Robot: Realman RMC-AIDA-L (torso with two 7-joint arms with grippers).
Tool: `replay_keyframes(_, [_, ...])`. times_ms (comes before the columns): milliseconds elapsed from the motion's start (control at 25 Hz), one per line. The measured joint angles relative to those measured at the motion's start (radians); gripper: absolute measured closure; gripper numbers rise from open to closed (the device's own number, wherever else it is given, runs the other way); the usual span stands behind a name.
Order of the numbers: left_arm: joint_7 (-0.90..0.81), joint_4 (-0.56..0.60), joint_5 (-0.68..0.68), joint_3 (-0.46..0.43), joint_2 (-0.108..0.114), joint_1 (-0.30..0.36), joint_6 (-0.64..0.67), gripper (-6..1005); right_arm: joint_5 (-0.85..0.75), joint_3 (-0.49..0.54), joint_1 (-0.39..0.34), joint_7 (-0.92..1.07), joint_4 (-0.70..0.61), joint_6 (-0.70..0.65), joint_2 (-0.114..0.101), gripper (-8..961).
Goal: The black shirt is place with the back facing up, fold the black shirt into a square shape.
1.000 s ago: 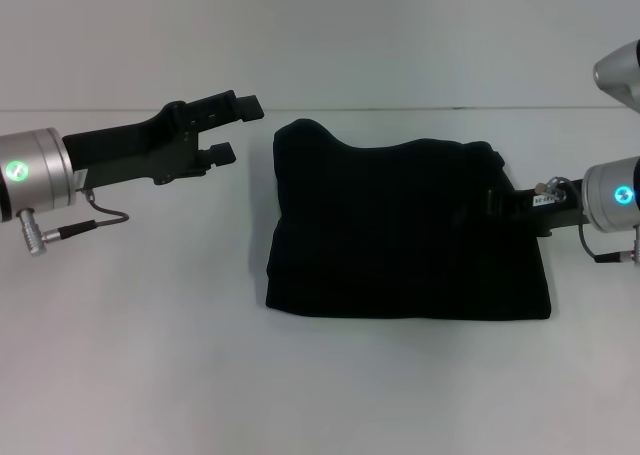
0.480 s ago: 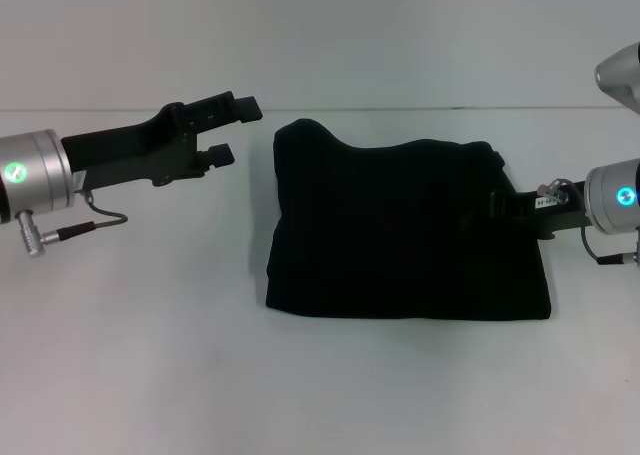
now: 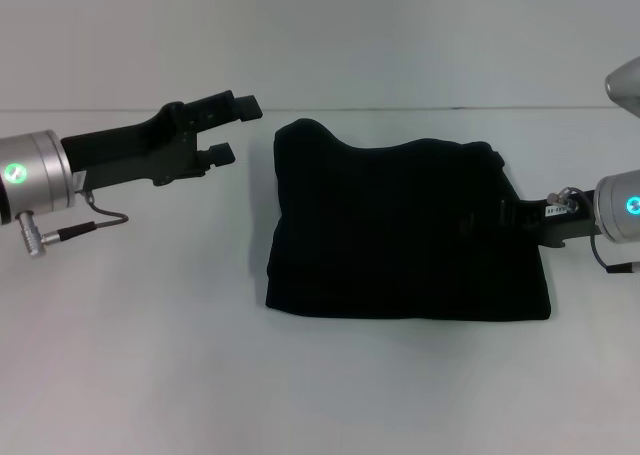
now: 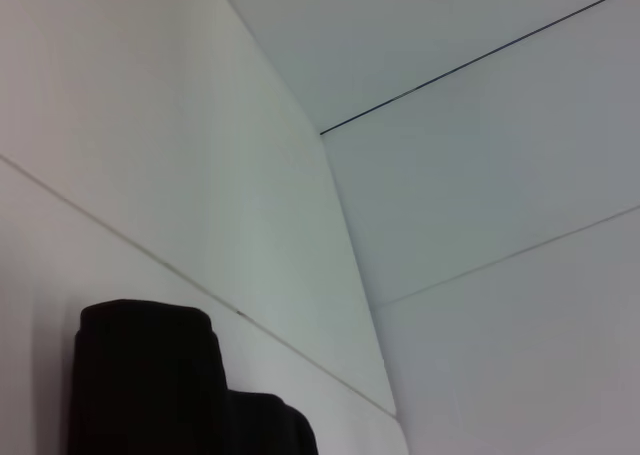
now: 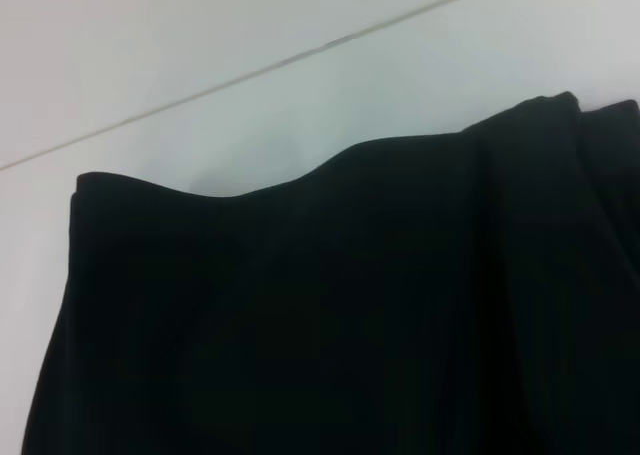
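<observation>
**Black cloth nearly squared, right claw at its edge**

Black fabric fills the middle of the white tabletop (image 3: 150, 375): the black shirt (image 3: 400, 230) lies folded into a thick, roughly rectangular bundle, its long axis running side to side across my head view. Its near edge looks straight; the far edge humps up at the left corner and dips toward the middle, so I judge the square shape close but not tidy.

What matters for the next move is who sits nearer. My right claw (image 3: 505, 215) is at the shirt's right edge, low over the cloth. Its jaws are partly open, but dark on dark, I cannot tell whether they pinch any fabric. Its wrist view shows only folded shirt (image 5: 320, 315) close below, with the layered edge along one side.

My left claw (image 3: 235, 130) hovers clear of the bundle, just off its far-left corner, jaws parted and holding nothing. The shirt lies to that claw's right and slightly nearer me.

Any final tuck or release belongs, I judge, to the right arm.
</observation>
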Motion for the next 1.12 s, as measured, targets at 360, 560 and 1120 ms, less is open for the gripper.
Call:
replay_keyframes(360, [0.0, 0.0, -0.007, 0.0, 0.0, -0.002, 0.0, 49, 0.0, 0.0, 0.001, -0.007, 0.007, 0.028, 0.012, 486])
replay_keyframes(560, [0.0, 0.0, -0.007, -0.006, 0.0, 0.002, -0.001, 49, 0.001, 0.0, -0.003, -0.003, 0.008, 0.028, 0.01, 487])
replay_keyframes(1120, [0.01, -0.027, -0.008, -0.013, 0.003, -0.002, -0.016, 50, 0.0, 0.0, 0.017, -0.012, -0.008, 0.017, 0.021, 489])
